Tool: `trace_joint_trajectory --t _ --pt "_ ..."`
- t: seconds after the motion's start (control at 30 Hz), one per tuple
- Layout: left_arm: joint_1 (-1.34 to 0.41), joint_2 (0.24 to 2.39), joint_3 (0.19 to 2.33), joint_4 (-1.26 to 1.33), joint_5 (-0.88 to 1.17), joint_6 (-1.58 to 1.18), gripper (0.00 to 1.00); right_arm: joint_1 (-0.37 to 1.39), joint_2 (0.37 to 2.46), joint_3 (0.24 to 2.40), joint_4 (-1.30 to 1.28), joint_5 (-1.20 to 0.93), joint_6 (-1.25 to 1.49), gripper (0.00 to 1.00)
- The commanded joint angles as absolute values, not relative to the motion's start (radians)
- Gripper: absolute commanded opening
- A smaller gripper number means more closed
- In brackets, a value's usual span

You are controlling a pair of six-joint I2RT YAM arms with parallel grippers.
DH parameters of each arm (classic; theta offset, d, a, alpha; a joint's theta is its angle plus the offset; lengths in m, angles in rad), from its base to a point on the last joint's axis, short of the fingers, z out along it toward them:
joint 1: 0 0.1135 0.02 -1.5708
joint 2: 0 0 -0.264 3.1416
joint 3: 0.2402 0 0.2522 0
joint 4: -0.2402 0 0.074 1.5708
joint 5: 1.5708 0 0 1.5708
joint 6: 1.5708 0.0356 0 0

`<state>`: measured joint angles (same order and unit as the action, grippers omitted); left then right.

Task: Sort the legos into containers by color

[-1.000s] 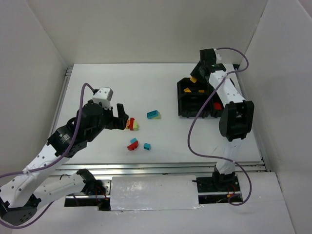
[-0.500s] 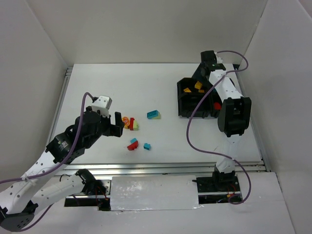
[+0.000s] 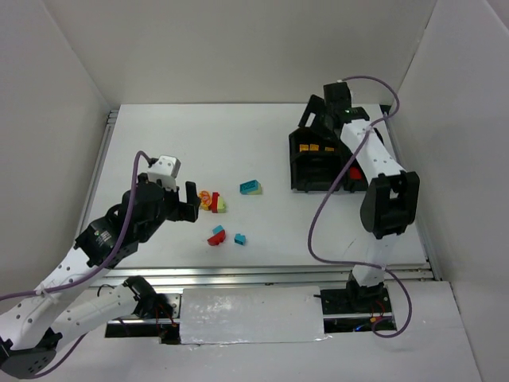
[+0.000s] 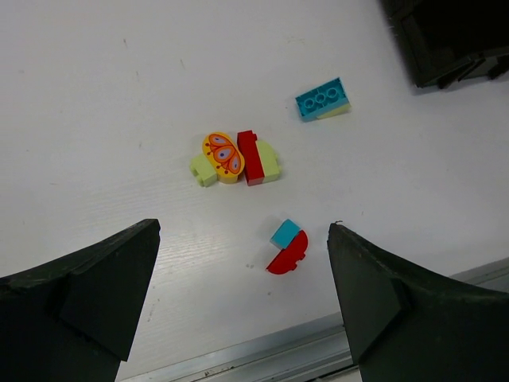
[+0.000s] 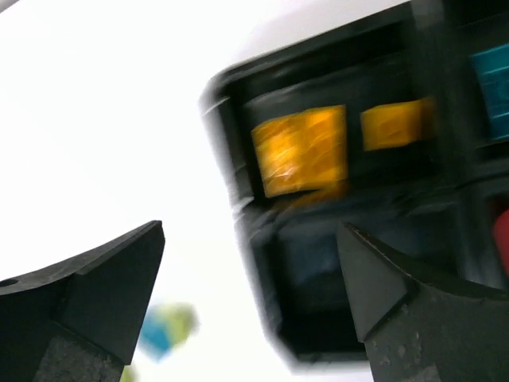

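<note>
- Since a second ago the right gripper (image 3: 311, 122) has opened over the tray (image 3: 293, 165), and it no longer carries the orange piece seen under it then.
- Three orange-yellow bricks (image 3: 316, 147) now lie together in the upper-left compartment of the tray, so I judge that one drop is finished.
- The right wrist view is blurred. It shows the right gripper's fingers (image 5: 103, 278) spread apart with nothing between them, above those bricks (image 5: 301, 150); a teal piece and a red piece show at the right edge of the frame, in other compartments.
- The left gripper (image 3: 191, 202) has pulled back a little from the loose bricks toward the lower left. Its fingers (image 4: 87, 286) are wide apart and empty.
- Still on the table near the middle of the top view:
  - a cluster (image 4: 235, 159) of pale green, orange-yellow and red pieces touching each other;
  - a teal brick (image 4: 322, 99) on a pale green one, toward the tray;
  - a red half-round with a teal piece (image 4: 286, 247);
  - a small teal brick (image 3: 239, 239) just beside it.
- So I judge the sorting as partly done.
- No brand or letters can be read; only the oval orange-yellow piece bears a printed butterfly-like pattern.
</note>
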<state>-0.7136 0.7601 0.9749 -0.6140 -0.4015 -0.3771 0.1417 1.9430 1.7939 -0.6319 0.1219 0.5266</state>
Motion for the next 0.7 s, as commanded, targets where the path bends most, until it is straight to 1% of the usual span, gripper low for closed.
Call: trace_joint_trajectory --t 0.0,0.07,0.1,0.2,0.27,0.37,0.43,0.53,0.63,0.67 --pt "-0.695 0.753 0.974 -0.606 -0.497 -0.422 1.0 0.282 1.732 1.714 -0.518 -0.119 0.345 1.0" --pt "-0.68 0.75 0.977 -0.617 -0.534 -0.442 0.99 0.351 1.717 1.675 -0.543 -0.133 0.258 1.0" --pt "-0.677 0.747 0.974 -0.617 -0.535 -0.443 0.99 0.417 1.72 1.664 -0.548 -0.118 0.236 1.0" --pt "-0.667 0.738 0.968 -0.604 -0.515 -0.436 0.99 0.504 1.755 1.631 -0.568 -0.114 0.161 1.0" --pt "-0.667 0.741 0.968 -0.609 -0.515 -0.437 1.0 0.572 1.793 1.617 -0.558 -0.045 0.158 1.0" --pt "-0.667 0.742 0.968 -0.611 -0.511 -0.434 1.0 0.618 1.857 1.624 -0.546 0.0 0.155 0.99" --pt "-0.666 0.744 0.966 -0.611 -0.506 -0.434 1.0 0.633 1.9 1.676 -0.592 0.076 0.181 0.99" --pt "-0.666 0.747 0.965 -0.606 -0.489 -0.428 0.99 0.656 1.98 1.716 -0.624 0.136 0.204 0.99" --pt "-0.666 0.753 0.966 -0.604 -0.474 -0.422 0.99 0.676 2.006 1.695 -0.608 0.153 0.149 0.99" --pt "-0.666 0.756 0.966 -0.604 -0.471 -0.422 0.99 0.676 2.008 1.684 -0.598 0.128 0.128 0.99"
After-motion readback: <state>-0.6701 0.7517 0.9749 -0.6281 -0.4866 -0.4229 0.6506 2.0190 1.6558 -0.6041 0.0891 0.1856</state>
